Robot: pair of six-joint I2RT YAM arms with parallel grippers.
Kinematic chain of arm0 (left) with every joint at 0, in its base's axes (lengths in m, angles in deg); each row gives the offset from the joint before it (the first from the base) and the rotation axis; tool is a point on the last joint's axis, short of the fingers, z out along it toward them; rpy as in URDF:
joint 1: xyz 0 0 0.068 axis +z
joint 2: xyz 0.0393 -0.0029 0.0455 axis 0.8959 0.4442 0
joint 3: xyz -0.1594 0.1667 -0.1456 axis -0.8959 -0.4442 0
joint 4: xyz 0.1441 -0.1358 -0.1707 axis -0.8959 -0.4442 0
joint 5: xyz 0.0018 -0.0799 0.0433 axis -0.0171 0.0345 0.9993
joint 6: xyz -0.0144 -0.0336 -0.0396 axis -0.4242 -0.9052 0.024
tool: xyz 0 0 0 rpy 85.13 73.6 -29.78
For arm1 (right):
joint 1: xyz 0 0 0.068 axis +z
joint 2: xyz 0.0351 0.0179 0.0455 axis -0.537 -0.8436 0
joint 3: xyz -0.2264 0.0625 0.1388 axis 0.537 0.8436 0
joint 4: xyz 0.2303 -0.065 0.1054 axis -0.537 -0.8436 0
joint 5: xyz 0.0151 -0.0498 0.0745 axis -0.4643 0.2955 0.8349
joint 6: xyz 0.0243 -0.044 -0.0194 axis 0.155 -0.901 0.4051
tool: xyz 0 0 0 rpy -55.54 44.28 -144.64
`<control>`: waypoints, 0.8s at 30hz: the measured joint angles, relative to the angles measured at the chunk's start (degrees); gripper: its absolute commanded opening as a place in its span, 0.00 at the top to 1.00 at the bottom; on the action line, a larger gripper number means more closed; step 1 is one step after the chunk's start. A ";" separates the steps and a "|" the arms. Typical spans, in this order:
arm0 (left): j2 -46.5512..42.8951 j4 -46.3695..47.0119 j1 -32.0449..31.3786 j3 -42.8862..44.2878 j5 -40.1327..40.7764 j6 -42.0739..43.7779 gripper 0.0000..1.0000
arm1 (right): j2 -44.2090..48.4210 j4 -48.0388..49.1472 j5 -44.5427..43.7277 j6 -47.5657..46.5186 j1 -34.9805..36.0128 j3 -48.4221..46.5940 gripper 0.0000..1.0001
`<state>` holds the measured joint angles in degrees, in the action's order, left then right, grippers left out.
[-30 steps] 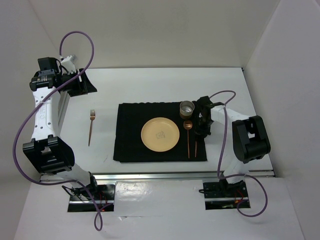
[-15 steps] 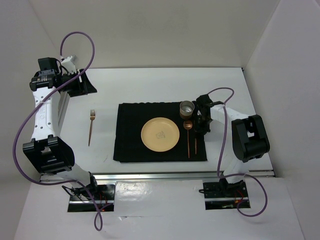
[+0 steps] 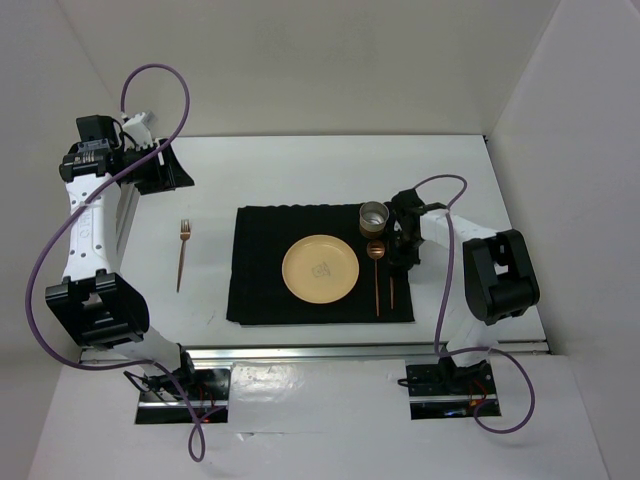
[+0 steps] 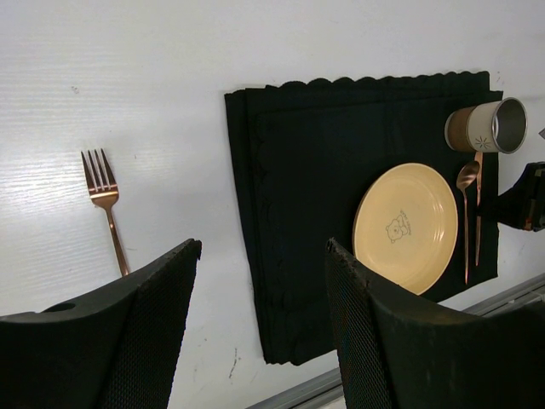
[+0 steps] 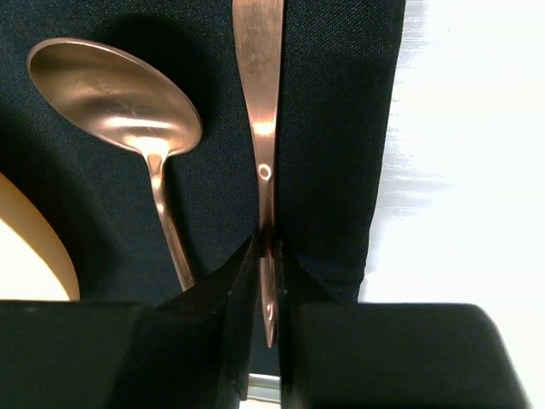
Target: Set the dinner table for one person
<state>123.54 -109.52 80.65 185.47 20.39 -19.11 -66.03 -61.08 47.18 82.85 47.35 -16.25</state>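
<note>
Table (image 3: 300, 160) stretches out ahead of both arm bases, with the mat (image 3: 260, 290) by its near edge. The right gripper (image 5: 266, 256) is pinching the knife (image 5: 260, 51) just right of the spoon (image 5: 115, 94), I'd guess squaring it up beside the plate (image 3: 320, 268). Fork (image 3: 182, 255) lies toward the left edge, probably next. Cup (image 3: 374, 215) is at the mat's far right corner. Left gripper (image 4: 262, 247) is spread and empty, far left corner.

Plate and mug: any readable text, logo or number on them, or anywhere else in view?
No readable words or numbers in any view.
plate: small printed cartoon figure at centre, no lettering legible.
mug: starburst mark on its side, no text.
knife, spoon: no engraving visible.
</note>
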 measured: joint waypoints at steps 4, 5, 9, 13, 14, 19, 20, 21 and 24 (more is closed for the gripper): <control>0.00 0.00 0.00 0.00 0.20 0.20 0.32 | 0.00 -0.24 -0.09 1.07 0.00 0.48 0.42; 0.00 0.00 0.00 0.00 0.66 0.28 0.32 | 0.09 -0.35 0.22 1.51 0.02 0.48 0.28; 0.76 -0.15 0.00 0.00 4.96 2.89 0.30 | 0.46 -1.90 -0.63 2.89 0.35 -0.35 0.23; 3.69 -2.23 -0.70 -0.02 11.19 7.34 0.25 | 1.38 -6.27 -4.87 5.38 0.37 -2.49 0.18; 4.57 -2.54 -1.27 -0.44 13.16 8.41 0.23 | 2.05 -7.50 -6.05 6.08 0.37 -3.34 0.17; 8.83 -3.04 -6.01 -6.54 23.67 13.16 0.23 | 8.11 -10.67 -10.60 8.76 0.37 -6.16 0.15; 9.90 -2.78 -6.86 -8.24 25.42 13.62 0.25 | 9.73 -11.21 -11.41 9.11 0.37 -6.56 0.15; 11.13 -2.82 -7.41 -9.51 26.88 13.90 0.25 | 11.34 -11.80 -11.91 9.49 0.37 -7.08 0.15; 15.98 -2.43 -7.65 -10.67 31.06 15.06 0.30 | 14.45 -12.63 -12.94 10.12 0.37 -8.81 0.15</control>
<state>139.52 -111.95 73.00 174.81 51.45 -4.05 -51.58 -73.71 34.24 92.97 47.72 -25.06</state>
